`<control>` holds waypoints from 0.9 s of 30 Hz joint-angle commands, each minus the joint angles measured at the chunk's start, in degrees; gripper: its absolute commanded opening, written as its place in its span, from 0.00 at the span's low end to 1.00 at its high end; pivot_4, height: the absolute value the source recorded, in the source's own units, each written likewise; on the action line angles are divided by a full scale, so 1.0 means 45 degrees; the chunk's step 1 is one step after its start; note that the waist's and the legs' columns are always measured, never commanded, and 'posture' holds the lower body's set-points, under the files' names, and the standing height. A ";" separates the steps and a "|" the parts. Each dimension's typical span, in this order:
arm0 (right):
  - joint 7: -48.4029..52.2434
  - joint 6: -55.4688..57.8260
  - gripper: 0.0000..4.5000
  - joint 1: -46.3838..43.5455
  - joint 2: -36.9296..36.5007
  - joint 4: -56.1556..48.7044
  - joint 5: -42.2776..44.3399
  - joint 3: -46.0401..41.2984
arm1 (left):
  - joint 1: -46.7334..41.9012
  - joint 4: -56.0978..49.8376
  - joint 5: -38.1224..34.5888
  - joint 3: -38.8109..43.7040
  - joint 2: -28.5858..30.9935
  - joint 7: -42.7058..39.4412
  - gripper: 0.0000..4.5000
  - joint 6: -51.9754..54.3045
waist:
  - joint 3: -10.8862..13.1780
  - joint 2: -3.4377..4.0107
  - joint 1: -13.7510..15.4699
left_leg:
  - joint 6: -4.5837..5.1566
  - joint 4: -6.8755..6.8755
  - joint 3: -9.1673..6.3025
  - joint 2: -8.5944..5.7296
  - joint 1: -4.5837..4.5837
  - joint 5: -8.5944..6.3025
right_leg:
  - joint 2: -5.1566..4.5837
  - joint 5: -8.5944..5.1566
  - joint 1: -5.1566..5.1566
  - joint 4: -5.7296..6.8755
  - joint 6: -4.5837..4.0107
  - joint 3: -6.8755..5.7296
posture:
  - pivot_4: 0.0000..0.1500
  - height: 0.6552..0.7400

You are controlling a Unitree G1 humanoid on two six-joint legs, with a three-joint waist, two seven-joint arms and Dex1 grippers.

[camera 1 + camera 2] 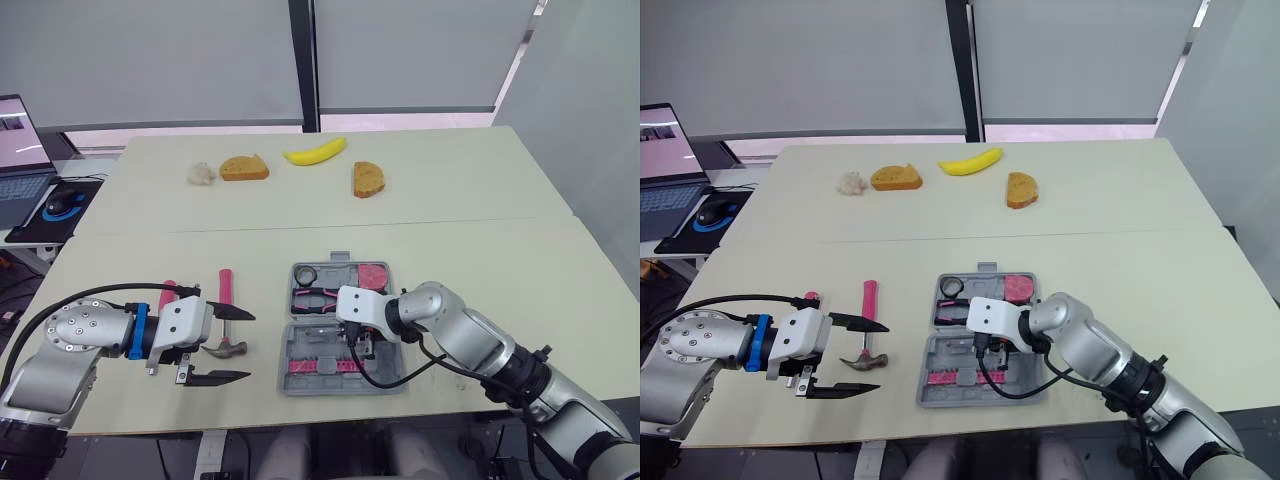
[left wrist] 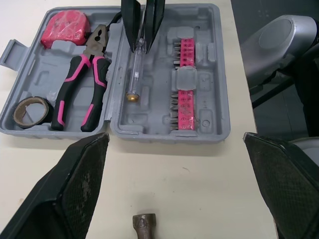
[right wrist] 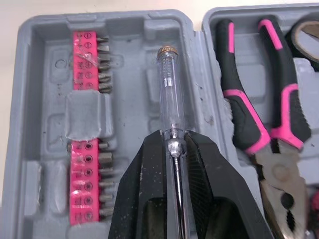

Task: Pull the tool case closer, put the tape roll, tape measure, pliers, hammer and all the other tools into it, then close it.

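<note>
The grey tool case (image 1: 296,380) lies open near the table's front edge. Its far half holds the tape roll (image 1: 305,274), the pink tape measure (image 1: 373,274) and the pink-handled pliers (image 2: 82,84). My right gripper (image 3: 174,139) is shut on a clear screwdriver (image 3: 168,89), held low over the near half beside rows of pink bit holders (image 3: 87,59). The hammer (image 1: 226,300) lies left of the case, pink handle pointing away. My left gripper (image 1: 245,346) is open, one finger on each side of the hammer head (image 2: 144,224). A second pink handle (image 1: 167,292) pokes out behind the left gripper.
At the far side of the table lie a banana (image 1: 315,152), two bread slices (image 1: 244,168) (image 1: 368,179) and a small white lump (image 1: 202,173). A laptop (image 1: 20,150) and a mouse (image 1: 62,205) sit on a side desk to the left.
</note>
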 commanded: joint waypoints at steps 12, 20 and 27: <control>0.0101 -0.1188 0.07 -0.0542 0.0676 0.1142 -0.0819 0.0231 | 0.0289 -0.0392 -0.0223 0.0161 -0.0012 0.0149 1.00 -0.0188 | 0.0000 0.0000 -0.0003 | 0.0000 0.0001 0.0000 -0.0001 0.0001 0.0000 | 0.0000 0.0000 -0.0001 0.0001 0.0000 -0.0001 | 1.00 1.00; 0.0073 -0.1490 0.07 -0.0587 0.1074 0.1688 -0.0999 0.0041 | 0.0209 -0.0344 -0.0191 -0.0006 -0.0086 0.0225 1.00 -0.0178 | 0.0000 0.0000 -0.0009 | -0.0001 0.0001 0.0000 -0.0001 0.0002 0.0000 | 0.0000 0.0000 -0.0002 0.0004 0.0000 0.0000 | 1.00 1.00; 0.0189 -0.1674 0.44 -0.0635 0.1023 0.1210 -0.0699 -0.0500 | 0.0144 -0.0365 -0.0188 -0.0055 -0.0089 0.0220 1.00 -0.0119 | 0.0000 0.0001 -0.0004 | -0.0002 0.0002 -0.0004 0.0000 0.0003 0.0001 | 0.0001 0.0000 -0.0002 0.0010 0.0000 -0.0002 | 1.00 1.00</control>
